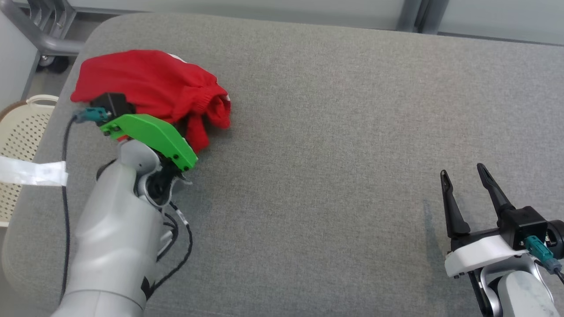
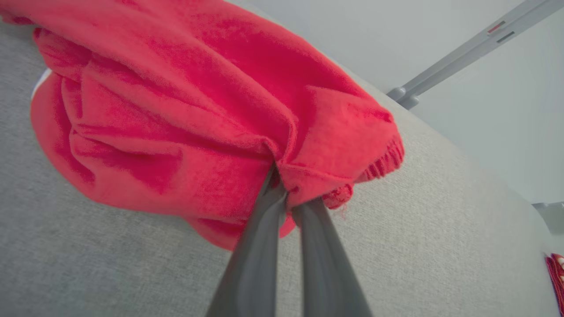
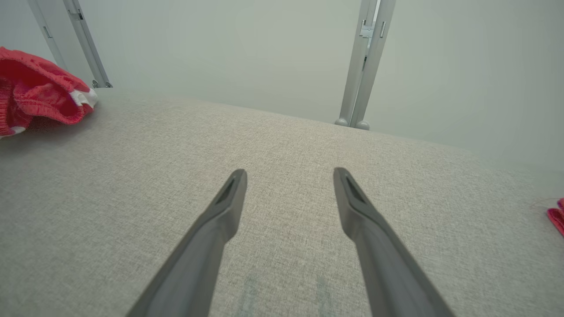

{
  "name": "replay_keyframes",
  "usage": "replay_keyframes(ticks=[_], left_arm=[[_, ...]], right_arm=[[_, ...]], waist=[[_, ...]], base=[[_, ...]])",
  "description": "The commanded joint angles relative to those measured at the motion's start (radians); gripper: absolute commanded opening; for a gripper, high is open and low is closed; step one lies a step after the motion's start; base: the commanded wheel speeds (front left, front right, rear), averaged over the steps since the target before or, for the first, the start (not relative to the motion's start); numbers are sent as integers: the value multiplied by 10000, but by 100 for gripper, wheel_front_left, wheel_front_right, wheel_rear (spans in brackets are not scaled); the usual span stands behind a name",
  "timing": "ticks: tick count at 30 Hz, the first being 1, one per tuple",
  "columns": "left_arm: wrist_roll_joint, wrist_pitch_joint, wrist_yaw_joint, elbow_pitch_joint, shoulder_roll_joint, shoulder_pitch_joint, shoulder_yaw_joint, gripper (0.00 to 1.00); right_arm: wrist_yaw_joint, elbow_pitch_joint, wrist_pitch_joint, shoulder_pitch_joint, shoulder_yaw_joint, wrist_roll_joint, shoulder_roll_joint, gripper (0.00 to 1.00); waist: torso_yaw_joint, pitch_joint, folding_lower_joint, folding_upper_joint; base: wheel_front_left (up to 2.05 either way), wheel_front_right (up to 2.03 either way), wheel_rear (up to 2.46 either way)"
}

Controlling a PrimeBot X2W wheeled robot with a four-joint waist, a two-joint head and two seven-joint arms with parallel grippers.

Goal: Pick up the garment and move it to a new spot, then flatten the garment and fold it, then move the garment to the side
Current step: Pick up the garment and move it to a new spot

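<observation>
first step, the pick-up: the left tool (image 2: 286, 193), pressed together, pinches a fold of the crumpled red knitted garment (image 1: 150, 88) at the grey fabric worktop (image 1: 335, 132)'s far left. the right tool (image 1: 462, 171) is spread, holding nothing. next, probably: lift clear and carry it toward the middle.

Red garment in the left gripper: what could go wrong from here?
The left gripper holds only a small fold of the garment near its ribbed edge; it may slip out on lifting. The garment lies near a corner of the table and could drop off. The right gripper stands open and far away, giving no support.
</observation>
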Motion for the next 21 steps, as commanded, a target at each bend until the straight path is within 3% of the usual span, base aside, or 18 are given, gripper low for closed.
replay_keyframes(ticks=[1, 7, 14, 21], left_arm=[[-296, 34, -49, -239, -32, 303, -250, 0], [-1795, 45, 38, -2458, -22, 2081, -3030, 0], [-2227, 215, 1069, -4700, -6, 2978, -5765, 0], [-2590, 255, 1826, -5898, -13, 2949, -7493, 0]], right_arm=[[-14, 40, -28, 135, -64, 97, 29, 100], [-14, 119, -28, 466, -282, 146, 339, 100], [-14, -8, -28, 533, -477, 132, 513, 100], [-14, -45, -28, 529, -744, 90, 583, 100]], waist=[[1, -636, 0, 0], [-336, -1264, 0, 0], [-1091, -1336, 0, 0], [-2055, -1162, 0, 0]], base=[[0, 0, 0], [0, 0, 0], [0, 0, 0], [0, 0, 0]])
